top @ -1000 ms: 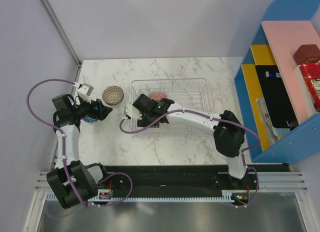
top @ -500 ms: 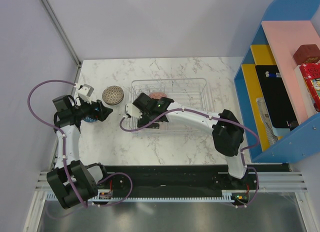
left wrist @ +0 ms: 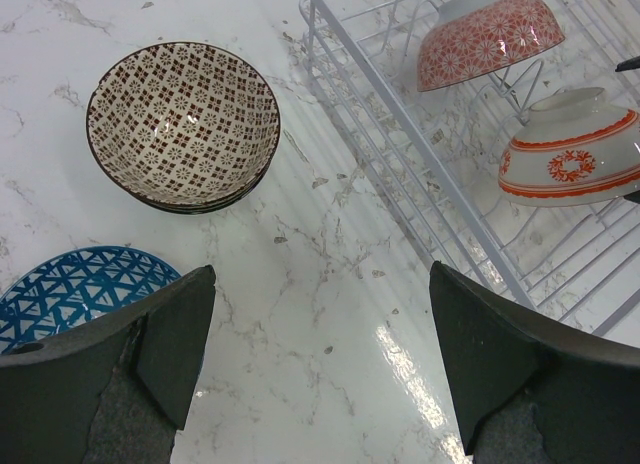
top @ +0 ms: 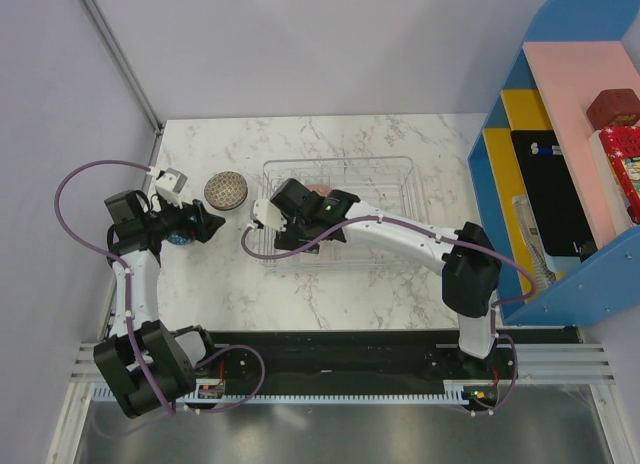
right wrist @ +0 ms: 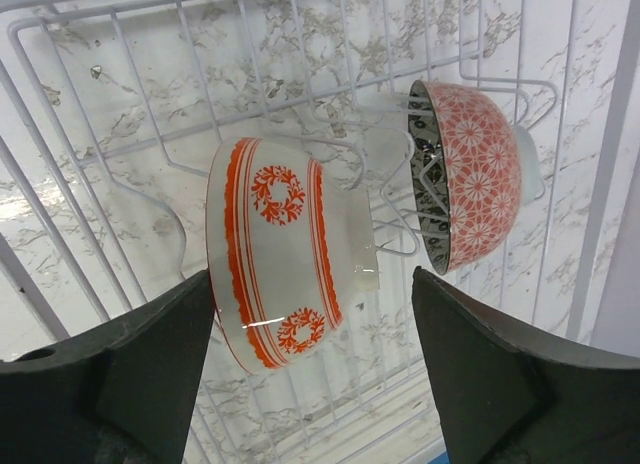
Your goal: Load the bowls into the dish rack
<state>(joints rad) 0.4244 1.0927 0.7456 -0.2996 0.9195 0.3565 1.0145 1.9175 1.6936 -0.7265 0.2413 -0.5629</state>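
Observation:
The dish rack (top: 392,168), a white wire frame, sits mid-table. Two bowls stand on edge in it: a red-orange patterned bowl (right wrist: 472,174) (left wrist: 490,36) and a white bowl with orange bands (right wrist: 278,252) (left wrist: 572,156). My right gripper (right wrist: 312,284) (top: 296,216) hovers open over the white bowl, its fingers apart from the bowl on both sides. A brown lattice bowl (left wrist: 183,124) (top: 225,191) rests on the marble left of the rack. A blue bowl (left wrist: 78,289) lies under my left gripper (left wrist: 320,284) (top: 208,224), which is open with only bare marble between its fingertips.
A blue shelf unit (top: 560,274) with books and boxes stands along the right edge of the table. A wall and a metal post (top: 120,54) close off the left side. The arm bases sit on the black rail (top: 340,359) at the near edge.
My right gripper has opened wider over the white orange-banded bowl in the rack, and its arm's elbow has swung right. The left arm has barely moved.

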